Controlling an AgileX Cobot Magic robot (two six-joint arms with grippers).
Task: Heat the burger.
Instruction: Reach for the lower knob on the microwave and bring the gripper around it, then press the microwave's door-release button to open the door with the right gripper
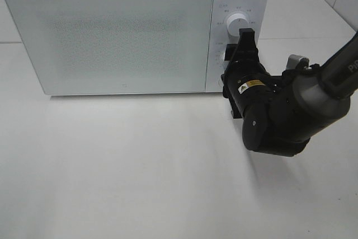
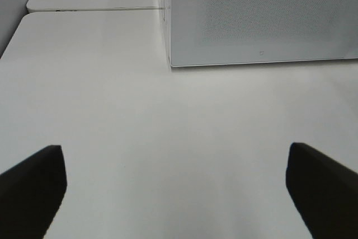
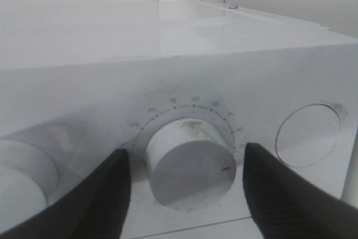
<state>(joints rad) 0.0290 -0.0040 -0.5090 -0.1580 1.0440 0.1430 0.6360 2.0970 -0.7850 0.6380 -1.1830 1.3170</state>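
White microwave point(image 1: 117, 32) sits on the table point(image 2: 168, 116) with its door point(image 1: 112, 4) shut. I cannot tell where the burger is, as no view shows it. My right gripper point(image 3: 184, 154) is at the knob point(image 3: 190, 177) with numbers round it, jaws apart, one finger on each side, not touching. My left gripper point(image 2: 174, 152) hangs over the table, jaws wide apart, holding nothing.
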